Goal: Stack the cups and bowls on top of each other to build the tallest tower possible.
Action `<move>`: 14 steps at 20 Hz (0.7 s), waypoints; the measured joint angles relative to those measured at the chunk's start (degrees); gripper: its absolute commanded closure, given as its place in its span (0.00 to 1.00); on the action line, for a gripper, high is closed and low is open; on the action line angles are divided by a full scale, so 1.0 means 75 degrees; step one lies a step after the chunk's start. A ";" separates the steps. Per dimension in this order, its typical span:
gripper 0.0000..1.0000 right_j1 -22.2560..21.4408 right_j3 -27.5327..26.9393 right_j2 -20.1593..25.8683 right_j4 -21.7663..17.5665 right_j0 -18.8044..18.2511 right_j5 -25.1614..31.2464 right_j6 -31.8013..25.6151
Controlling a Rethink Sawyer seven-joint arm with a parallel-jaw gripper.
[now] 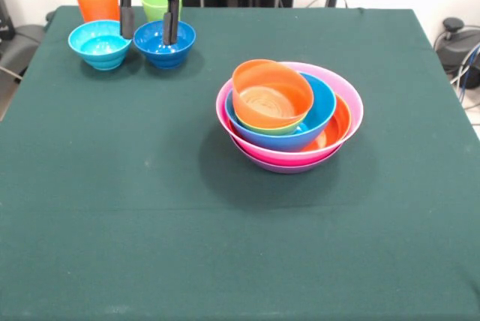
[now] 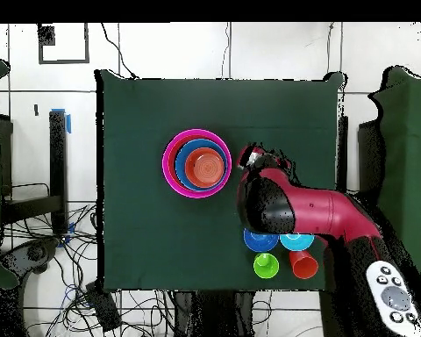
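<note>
My gripper hangs above the table, left of the tower, open. Its fingers are high up, nearer the front camera than the small dark blue bowl. The small light blue bowl sits just to its left. The orange cup and the lime green cup stand behind them. The tower is a nest of purple, pink, orange and blue bowls, with a small green bowl and a tilted small orange bowl on top.
The table has a dark green cloth. In the overhead view the arm covers part of the dark blue bowl and the light blue bowl; the tower is mid-table. Cables lie on the floor around the table.
</note>
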 measured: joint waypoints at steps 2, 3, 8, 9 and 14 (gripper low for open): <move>0.00 0.0074 -0.0002 0.0396 0.0000 -0.0308 0.0137 -0.0002; 0.00 0.0200 -0.0011 0.0841 -0.0002 -0.0660 0.0364 -0.0014; 0.00 0.0733 -0.0103 0.1968 -0.0008 -0.1511 0.1473 -0.0267; 0.00 0.0862 -0.0136 0.2162 -0.0006 -0.1640 0.1739 -0.0366; 0.00 0.1401 -0.0316 0.2697 -0.0011 -0.1886 0.2910 -0.0887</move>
